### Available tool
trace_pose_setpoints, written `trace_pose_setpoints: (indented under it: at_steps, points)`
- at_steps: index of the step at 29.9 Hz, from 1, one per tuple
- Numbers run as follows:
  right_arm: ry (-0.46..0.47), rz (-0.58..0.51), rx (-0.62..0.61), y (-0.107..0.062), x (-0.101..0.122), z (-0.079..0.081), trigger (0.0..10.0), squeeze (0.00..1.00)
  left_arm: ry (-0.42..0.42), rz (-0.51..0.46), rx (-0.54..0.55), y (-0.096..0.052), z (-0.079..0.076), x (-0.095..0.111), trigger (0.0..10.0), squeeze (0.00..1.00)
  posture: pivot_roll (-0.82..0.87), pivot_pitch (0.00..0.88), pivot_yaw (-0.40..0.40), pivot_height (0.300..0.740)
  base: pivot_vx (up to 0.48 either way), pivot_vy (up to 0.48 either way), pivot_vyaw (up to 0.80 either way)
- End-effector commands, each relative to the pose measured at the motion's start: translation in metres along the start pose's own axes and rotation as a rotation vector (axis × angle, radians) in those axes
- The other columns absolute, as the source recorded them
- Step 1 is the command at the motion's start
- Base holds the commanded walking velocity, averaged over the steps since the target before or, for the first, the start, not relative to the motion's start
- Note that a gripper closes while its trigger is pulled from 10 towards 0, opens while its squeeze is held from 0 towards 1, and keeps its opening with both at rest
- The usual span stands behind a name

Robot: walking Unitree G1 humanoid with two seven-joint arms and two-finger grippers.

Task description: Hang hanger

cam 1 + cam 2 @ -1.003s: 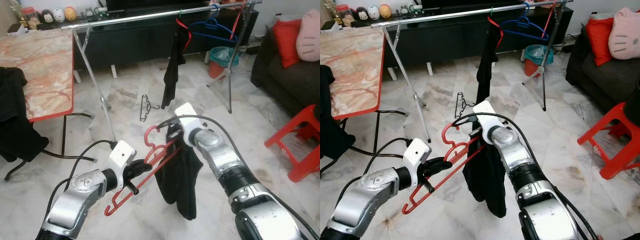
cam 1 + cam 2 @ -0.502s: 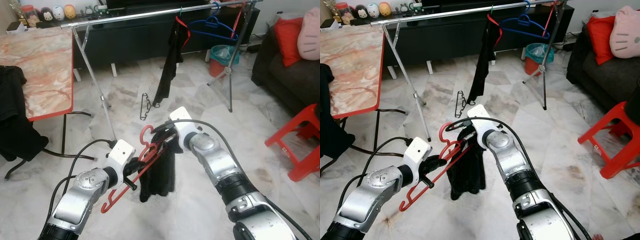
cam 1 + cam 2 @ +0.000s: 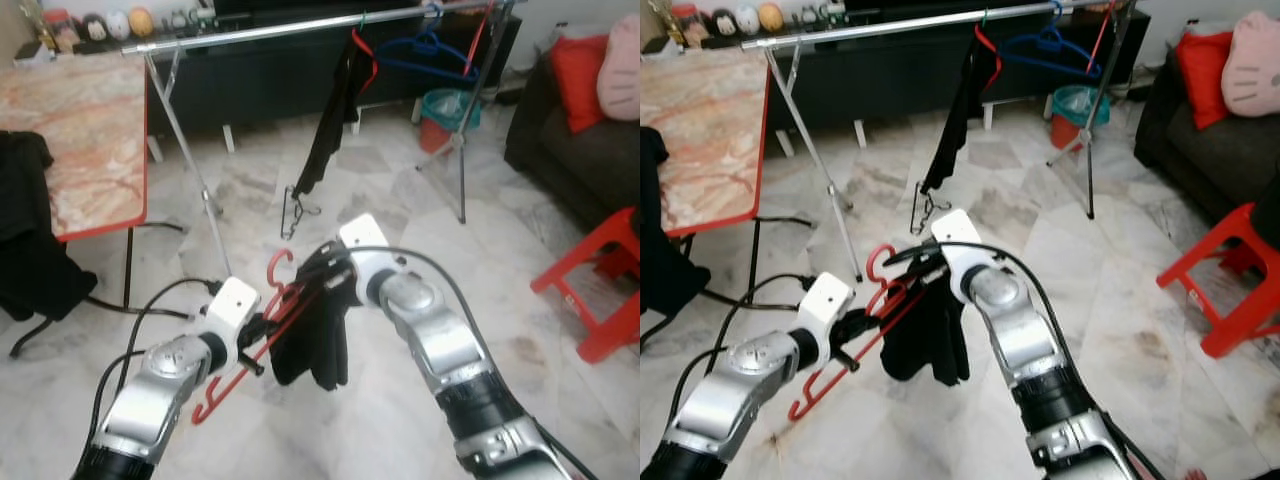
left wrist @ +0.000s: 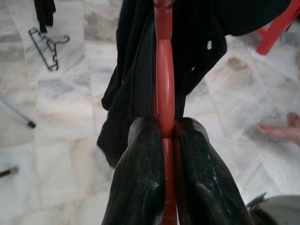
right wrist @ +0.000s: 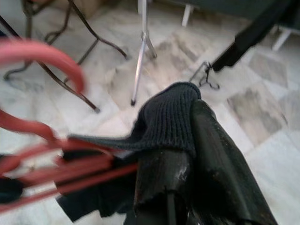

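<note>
My left gripper (image 3: 263,332) is shut on the lower bar of a red plastic hanger (image 3: 250,345), which slants up to its hook near my right wrist. In the left wrist view both black fingers (image 4: 140,178) clamp the red hanger (image 4: 164,89). My right gripper (image 3: 322,274) is shut on a black knit garment (image 3: 315,345) that drapes bunched over the hanger's upper part. The right wrist view has the garment (image 5: 166,112) pinched between the fingers, with the red hanger (image 5: 51,61) beside it. A silver clothes rail (image 3: 250,33) runs across the back.
On the rail hang a black garment (image 3: 335,110) and a blue hanger (image 3: 425,50). A black hanger (image 3: 291,212) lies on the marble floor. A red-edged marble table (image 3: 90,130) stands left; a red stool (image 3: 600,290), dark sofa (image 3: 570,150) and teal bin (image 3: 450,108) stand right.
The black garment, which hung long below the hanger, now hangs a little higher. Both grippers and the hanger have shifted slightly left.
</note>
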State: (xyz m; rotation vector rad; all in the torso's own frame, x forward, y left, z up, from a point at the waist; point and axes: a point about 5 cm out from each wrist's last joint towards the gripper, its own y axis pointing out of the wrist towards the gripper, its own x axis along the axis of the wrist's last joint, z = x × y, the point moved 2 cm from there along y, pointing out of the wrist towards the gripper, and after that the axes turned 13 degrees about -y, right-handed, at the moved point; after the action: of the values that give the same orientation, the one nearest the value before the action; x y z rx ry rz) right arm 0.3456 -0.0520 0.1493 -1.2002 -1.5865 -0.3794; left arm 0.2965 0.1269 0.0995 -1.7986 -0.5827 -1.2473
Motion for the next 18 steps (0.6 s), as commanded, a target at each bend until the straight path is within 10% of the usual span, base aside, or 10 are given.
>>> trace_pose_setpoints:
  at_steps: [1,18]
  points:
    - [-0.009,-0.055,0.033,-0.005,0.017,0.010,10.0,0.00,0.006,-0.046,0.008,0.000,0.001,0.010,10.0,0.00,0.03,0.076,-0.015,0.740,0.000,0.000,0.00]
    - [0.082,-0.082,0.205,-0.027,0.029,0.050,10.0,0.00,-0.122,-0.235,-0.142,-0.007,-0.016,0.037,10.0,0.00,0.03,0.066,-0.017,0.740,0.000,0.000,0.00]
